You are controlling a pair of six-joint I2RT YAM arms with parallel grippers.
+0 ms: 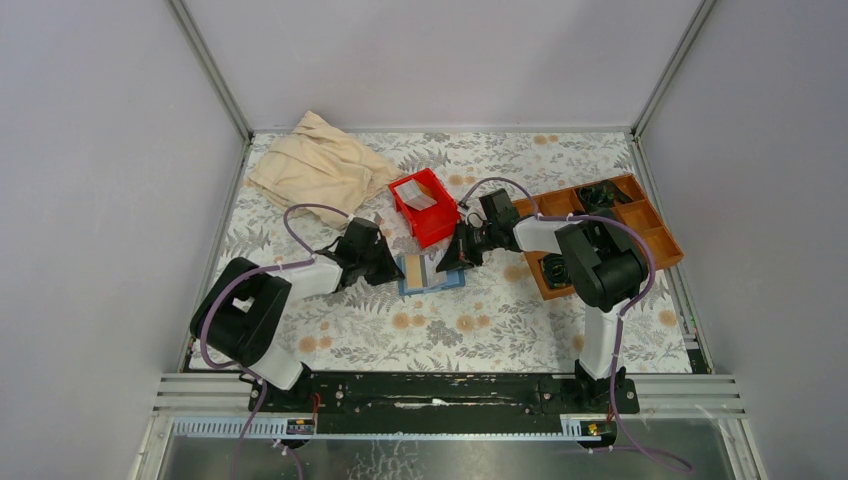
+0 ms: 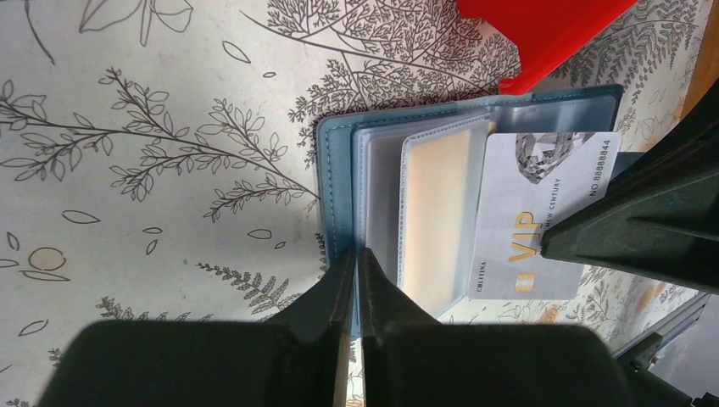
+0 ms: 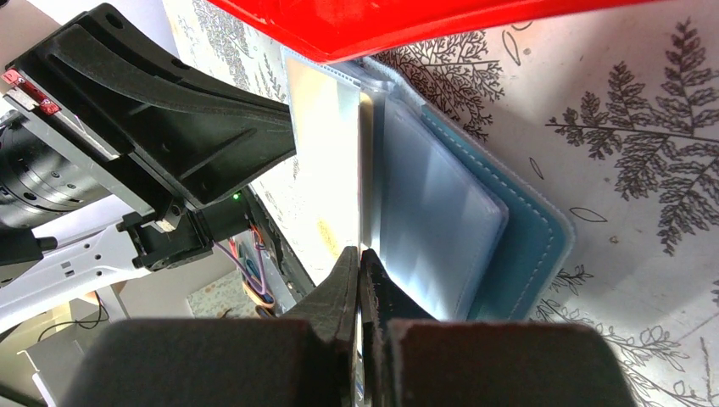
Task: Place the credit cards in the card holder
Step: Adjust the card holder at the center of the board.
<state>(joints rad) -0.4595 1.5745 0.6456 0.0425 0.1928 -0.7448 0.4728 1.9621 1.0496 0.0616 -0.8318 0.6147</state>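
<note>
Beside the red bin point(image 1: 437, 228), VIP card point(image 2: 543, 212) meets card holder point(image 2: 335, 186).
Left claw point(image 2: 356, 256) pinches the holder, right claw point(image 3: 358, 256) the card; a tilt may jam it.

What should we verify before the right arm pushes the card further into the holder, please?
1. Card holder lying open: ok.
2. Left end effector pinching holder's edge: ok.
3. Right end effector shut on VIP card: ok.
4. Card's leading edge inside a sleeve: cannot tell.
5. Card fully seated: not ok, mostly sticking out.
6. Red bin clear of the holder: cannot tell.
</note>
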